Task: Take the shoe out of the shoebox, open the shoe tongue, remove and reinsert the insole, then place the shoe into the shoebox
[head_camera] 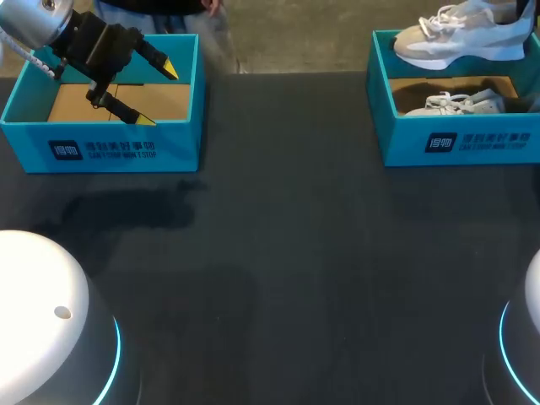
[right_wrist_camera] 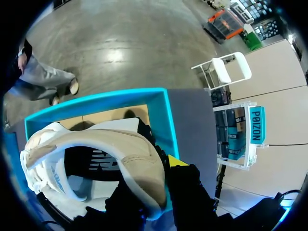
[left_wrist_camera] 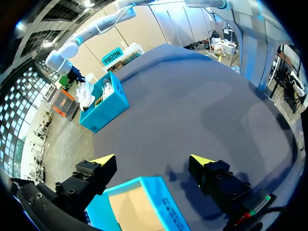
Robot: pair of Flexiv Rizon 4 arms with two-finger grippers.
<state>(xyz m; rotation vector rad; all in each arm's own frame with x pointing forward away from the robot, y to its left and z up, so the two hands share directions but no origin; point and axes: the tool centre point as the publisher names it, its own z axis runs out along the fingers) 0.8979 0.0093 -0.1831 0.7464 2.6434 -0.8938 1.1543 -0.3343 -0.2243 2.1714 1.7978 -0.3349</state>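
Note:
A beige-and-white shoe (head_camera: 460, 35) hangs above the teal right shoebox (head_camera: 460, 143) at the table's far right. My right gripper (right_wrist_camera: 154, 168) is shut on the shoe (right_wrist_camera: 96, 144) at its heel collar, one finger inside the opening and one outside. Under it lie the box's cardboard floor and teal wall (right_wrist_camera: 166, 120). A second white shoe (head_camera: 456, 103) lies inside that box. My left gripper (head_camera: 156, 94) stands open over the empty left shoebox (head_camera: 101, 148). In the left wrist view its fingers (left_wrist_camera: 153, 159) straddle a box corner (left_wrist_camera: 144, 202) without touching it.
The dark table (head_camera: 278, 253) stretches between the two boxes. The left box has only a cardboard floor (head_camera: 76, 103). Far ahead of the left gripper stands the right shoebox (left_wrist_camera: 103, 103).

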